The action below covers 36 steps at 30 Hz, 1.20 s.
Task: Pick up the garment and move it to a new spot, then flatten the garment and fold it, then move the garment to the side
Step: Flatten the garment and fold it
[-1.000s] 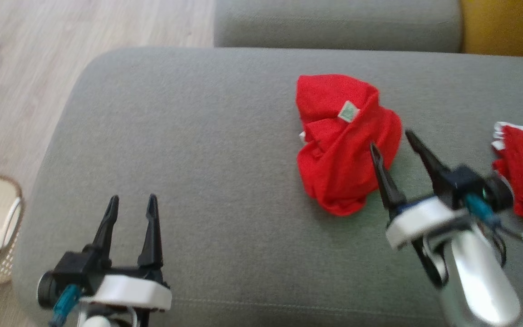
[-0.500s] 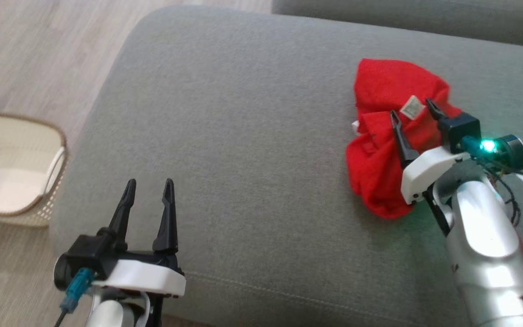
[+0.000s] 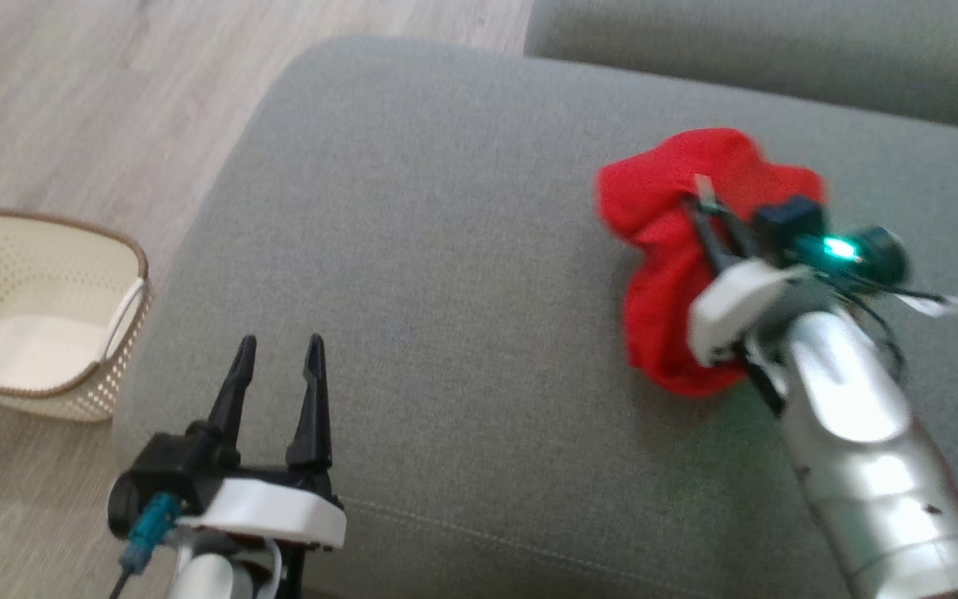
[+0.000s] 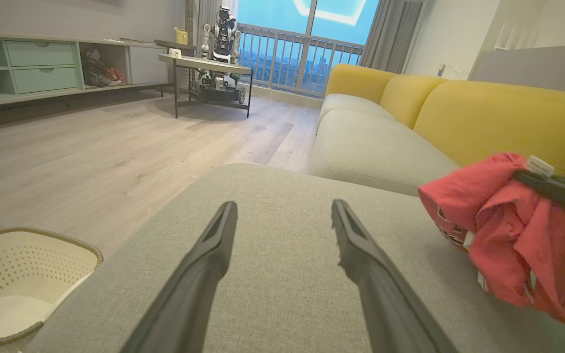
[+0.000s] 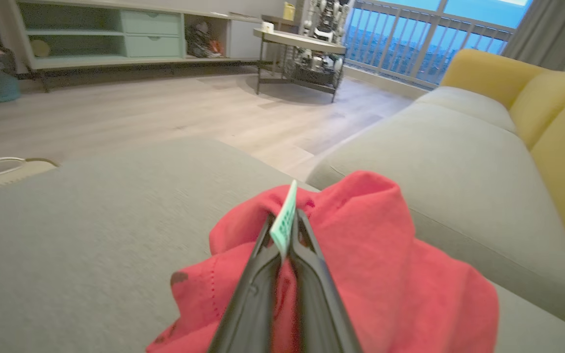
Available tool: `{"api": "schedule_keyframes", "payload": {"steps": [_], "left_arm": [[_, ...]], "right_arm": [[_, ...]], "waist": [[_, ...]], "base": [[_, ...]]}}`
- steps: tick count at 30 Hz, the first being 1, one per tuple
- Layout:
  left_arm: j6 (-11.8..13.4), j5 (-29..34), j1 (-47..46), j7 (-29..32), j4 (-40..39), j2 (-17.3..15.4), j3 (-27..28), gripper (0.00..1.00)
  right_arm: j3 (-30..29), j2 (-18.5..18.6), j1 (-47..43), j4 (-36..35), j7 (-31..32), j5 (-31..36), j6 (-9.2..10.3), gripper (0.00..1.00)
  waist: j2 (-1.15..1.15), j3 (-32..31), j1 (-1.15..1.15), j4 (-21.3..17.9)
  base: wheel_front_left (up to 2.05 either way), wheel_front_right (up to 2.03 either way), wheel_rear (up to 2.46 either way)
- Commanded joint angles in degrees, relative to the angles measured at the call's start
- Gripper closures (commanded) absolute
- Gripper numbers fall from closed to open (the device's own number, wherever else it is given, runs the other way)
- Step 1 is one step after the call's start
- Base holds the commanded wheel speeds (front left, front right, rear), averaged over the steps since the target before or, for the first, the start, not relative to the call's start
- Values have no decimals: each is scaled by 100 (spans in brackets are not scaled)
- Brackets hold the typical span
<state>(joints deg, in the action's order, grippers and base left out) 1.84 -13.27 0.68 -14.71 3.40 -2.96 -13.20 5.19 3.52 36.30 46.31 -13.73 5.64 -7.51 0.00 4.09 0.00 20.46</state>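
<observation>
Nearest me, my left tool (image 3: 280, 343) hovers over the grey sofa seat (image 3: 446, 249), fingers spread wide, holding nothing. Left of it, a cream basket (image 3: 30, 403) stands on the floor. Farther out on the right, my right tool (image 3: 702, 204) is clamped tight on the red garment (image 3: 649, 216), pinching fabric and white label (image 5: 285, 223); the garment hangs bunched from it over the seat.

head looks down; low wrist views share the garment (image 3: 654, 274).
</observation>
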Motion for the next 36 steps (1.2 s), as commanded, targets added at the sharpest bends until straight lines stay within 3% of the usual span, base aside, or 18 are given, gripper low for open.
{"api": "schedule_keyframes", "payload": {"steps": [1,6,9,14,20,21,22,23,25,28,32,36], "left_arm": [[33,31,-109,-29,-174,8,155,0],[54,45,110,-29,-110,8,89,0],[80,61,226,-29,-106,8,81,0],[106,77,344,-29,-158,8,117,0],[108,30,308,-29,-254,8,159,0],[93,33,286,-29,-251,8,160,0],[85,30,253,-29,-250,8,164,0],[80,12,184,-29,-254,8,182,0],[72,6,124,-29,-259,8,207,0],[69,15,86,-29,-259,8,250,0],[53,34,11,-29,-236,8,336,0],[74,16,-42,-29,-298,8,379,0]], "right_arm": [[263,-64,386,-218,-86,-126,2,100],[1635,-64,859,-709,-103,-1689,2,100],[2032,-64,1236,-1141,-110,-2716,2,100],[1542,-64,1524,-931,-118,-3857,2,100],[508,-53,971,743,345,-4670,2,99],[387,48,871,1139,314,-4523,2,54],[277,195,787,1571,253,-4328,2,0],[85,490,729,2341,67,-3919,2,0],[-140,675,758,2609,-71,-3613,2,0],[-393,648,802,2679,-114,-3454,2,0],[-745,573,881,2198,-124,-2950,2,0],[-873,270,718,1188,-125,-2332,2,0]], "waist": [[0,-135,0,3],[0,-511,0,7],[0,-681,0,-10],[0,-777,0,-61],[0,-481,0,-175],[0,-417,0,-195],[0,-359,0,-213],[0,-253,0,-252],[0,-172,0,-318],[0,-131,0,-425],[0,-171,0,-667],[0,-315,0,-903]], "base": [[0,0,0],[0,0,0],[0,0,0],[0,0,0],[0,0,0],[0,0,0],[0,0,0],[0,0,0],[0,0,0],[0,0,0],[0,0,0],[0,0,0]]}}
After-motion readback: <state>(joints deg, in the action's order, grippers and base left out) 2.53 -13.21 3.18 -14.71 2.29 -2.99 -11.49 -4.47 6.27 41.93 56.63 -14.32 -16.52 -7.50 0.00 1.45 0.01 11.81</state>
